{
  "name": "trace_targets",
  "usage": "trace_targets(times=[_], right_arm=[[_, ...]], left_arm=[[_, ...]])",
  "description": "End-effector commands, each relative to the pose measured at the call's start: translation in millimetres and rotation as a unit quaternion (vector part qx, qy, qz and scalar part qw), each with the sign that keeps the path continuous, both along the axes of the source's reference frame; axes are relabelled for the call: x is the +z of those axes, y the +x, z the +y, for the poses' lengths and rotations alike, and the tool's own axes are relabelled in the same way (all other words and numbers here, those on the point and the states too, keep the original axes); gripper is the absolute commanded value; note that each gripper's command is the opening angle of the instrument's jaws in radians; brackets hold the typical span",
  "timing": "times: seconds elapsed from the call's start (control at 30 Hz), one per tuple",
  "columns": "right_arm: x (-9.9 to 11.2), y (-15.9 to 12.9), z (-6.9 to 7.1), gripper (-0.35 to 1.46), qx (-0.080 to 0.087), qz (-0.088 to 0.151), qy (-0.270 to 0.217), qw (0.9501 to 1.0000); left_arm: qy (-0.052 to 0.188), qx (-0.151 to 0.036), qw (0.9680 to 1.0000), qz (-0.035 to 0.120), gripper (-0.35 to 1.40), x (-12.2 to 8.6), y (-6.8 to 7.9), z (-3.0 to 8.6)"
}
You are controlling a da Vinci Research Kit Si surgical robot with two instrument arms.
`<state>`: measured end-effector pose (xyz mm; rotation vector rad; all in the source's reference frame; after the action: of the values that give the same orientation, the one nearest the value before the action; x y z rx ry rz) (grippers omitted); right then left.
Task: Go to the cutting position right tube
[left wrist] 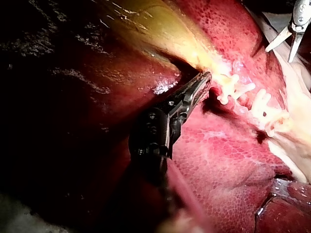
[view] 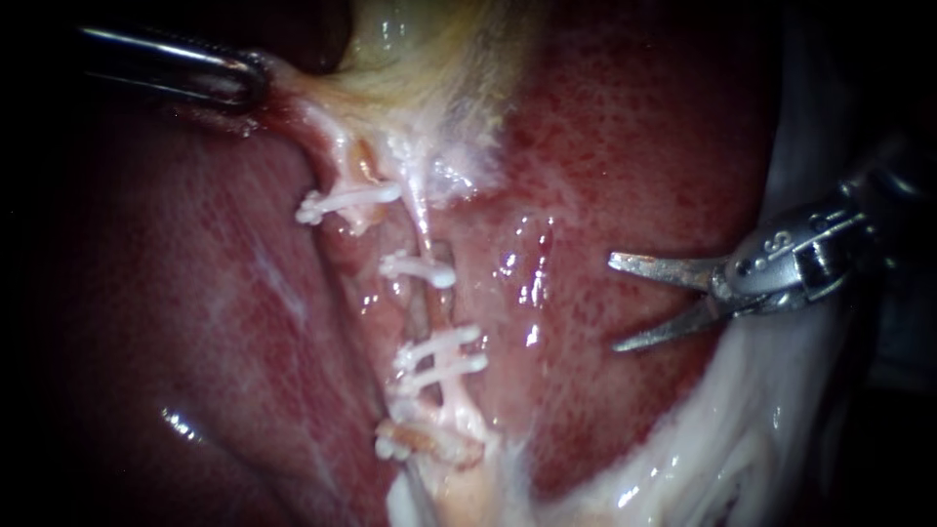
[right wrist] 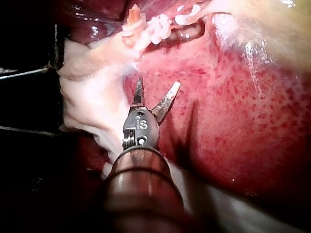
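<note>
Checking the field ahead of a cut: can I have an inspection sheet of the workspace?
Surface: liver, wet, red.
Job's things: right tube whole, three clips across it; gallbladder above.
Clutter: nothing seen.
Instruments: left instrument, jaws shut on tissue under the gallbladder; right instrument, jaws open over the liver, apart from the tube.
Cables: nothing seen.
Surroundings: pale tissue beside the liver; dark beyond.
</note>
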<state>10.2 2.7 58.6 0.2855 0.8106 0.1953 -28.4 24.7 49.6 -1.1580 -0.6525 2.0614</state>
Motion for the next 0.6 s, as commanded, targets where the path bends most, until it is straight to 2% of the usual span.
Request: trace_targets(times=[0.03,0.07,0.13,0.37,0.6], right_arm=[[0.0,0.2,-0.1,1.45,-0.008,0.009,0.009,0.9999],[0.0,0.5,-0.1,1.43,-0.016,0.019,0.019,0.9995],[0.0,1.1,-0.2,1.43,-0.018,0.028,0.034,0.9989],[0.8,4.2,-0.4,1.43,-0.005,0.051,0.107,0.9930],[2.5,7.4,-0.5,1.43,0.010,0.056,0.160,0.9855]], left_arm=[[-0.001,-0.001,1.0000,0.000,-0.35,0.1,-0.1,-0.1],[-0.001,-0.001,1.0000,0.001,-0.35,0.2,-0.2,-0.2],[-0.002,-0.002,1.0000,0.001,-0.35,0.2,-0.2,-0.3],[-0.002,-0.002,1.0000,0.001,-0.35,0.2,-0.2,-0.3],[-0.002,-0.002,1.0000,0.001,-0.35,0.2,-0.2,-0.4]])
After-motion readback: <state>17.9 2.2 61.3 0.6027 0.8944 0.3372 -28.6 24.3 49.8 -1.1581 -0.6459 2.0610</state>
